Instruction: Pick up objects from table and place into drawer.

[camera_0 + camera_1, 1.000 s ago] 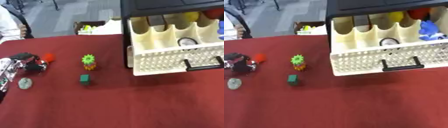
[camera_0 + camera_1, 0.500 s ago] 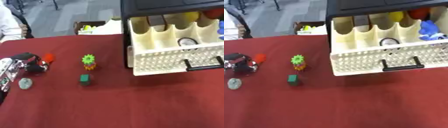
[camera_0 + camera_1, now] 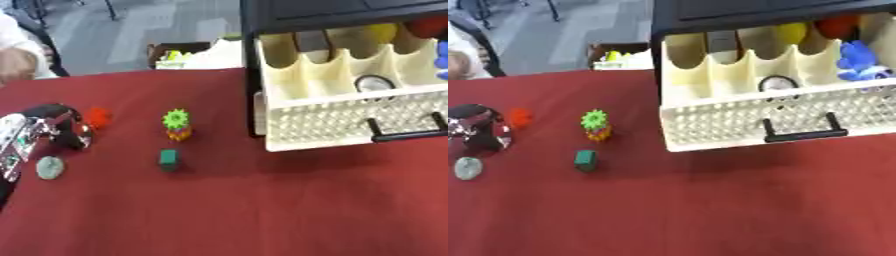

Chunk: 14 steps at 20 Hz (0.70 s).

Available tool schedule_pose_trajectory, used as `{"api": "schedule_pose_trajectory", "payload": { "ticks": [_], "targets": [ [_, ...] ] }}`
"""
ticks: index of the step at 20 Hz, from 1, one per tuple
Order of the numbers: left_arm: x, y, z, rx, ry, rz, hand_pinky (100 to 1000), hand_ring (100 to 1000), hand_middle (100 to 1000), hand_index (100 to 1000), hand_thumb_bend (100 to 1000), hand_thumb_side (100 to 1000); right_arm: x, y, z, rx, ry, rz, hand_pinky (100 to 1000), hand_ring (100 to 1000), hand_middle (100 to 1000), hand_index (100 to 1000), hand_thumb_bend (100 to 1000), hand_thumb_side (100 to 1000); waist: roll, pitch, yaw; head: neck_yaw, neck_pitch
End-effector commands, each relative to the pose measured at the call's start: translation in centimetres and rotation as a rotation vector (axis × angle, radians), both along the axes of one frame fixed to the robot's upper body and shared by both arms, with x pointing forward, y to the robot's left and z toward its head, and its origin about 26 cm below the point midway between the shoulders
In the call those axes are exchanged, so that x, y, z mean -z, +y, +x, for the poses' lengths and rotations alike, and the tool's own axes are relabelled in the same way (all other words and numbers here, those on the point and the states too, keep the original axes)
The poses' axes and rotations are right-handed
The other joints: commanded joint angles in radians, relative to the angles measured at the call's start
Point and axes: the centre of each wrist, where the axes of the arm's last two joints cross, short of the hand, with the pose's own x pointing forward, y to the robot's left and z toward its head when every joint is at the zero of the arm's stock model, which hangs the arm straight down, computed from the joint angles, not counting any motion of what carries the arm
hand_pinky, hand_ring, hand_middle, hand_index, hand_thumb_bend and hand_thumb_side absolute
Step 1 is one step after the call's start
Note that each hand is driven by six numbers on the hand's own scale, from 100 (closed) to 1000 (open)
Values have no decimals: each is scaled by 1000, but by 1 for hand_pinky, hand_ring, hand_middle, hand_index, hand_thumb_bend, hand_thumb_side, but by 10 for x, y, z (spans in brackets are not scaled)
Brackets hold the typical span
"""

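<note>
Little has moved since a second ago: the left hand (image 3: 48, 132) still sits at the desk's (image 3: 262, 210) left edge, just beside the small red object (image 3: 98, 116); whether its fingers are curled, I cannot tell. The pale round piece (image 3: 50, 167), green block (image 3: 168, 158) and pineapple-like toy (image 3: 178, 125) lie apart, well left of the open drawer (image 3: 350, 112). The likely risk is nudging the red object away while closing on it. No readable writing shows.

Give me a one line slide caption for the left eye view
Robot's left hand beside small toys on a red table, cream drawer pulled open.
</note>
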Motion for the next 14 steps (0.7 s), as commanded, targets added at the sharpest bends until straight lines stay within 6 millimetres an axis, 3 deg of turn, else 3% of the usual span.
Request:
{"api": "schedule_pose_trajectory", "payload": {
  "ticks": [1, 14],
  "targets": [
    [-11, 6, -2, -14, -33, 0, 535, 511, 344, 592, 100, 287, -7, -1, -3, -1, -19, -4, 653, 729, 662, 822, 100, 1000, -7, -25, 3, 4, -10],
    [-15, 3, -1, 9, -38, -67, 492, 472, 298, 537, 100, 304, -5, -2, -3, 6, 3, 15, 654, 730, 662, 820, 100, 1000, -10, -44, 8, 1, 1]
  ]
}}
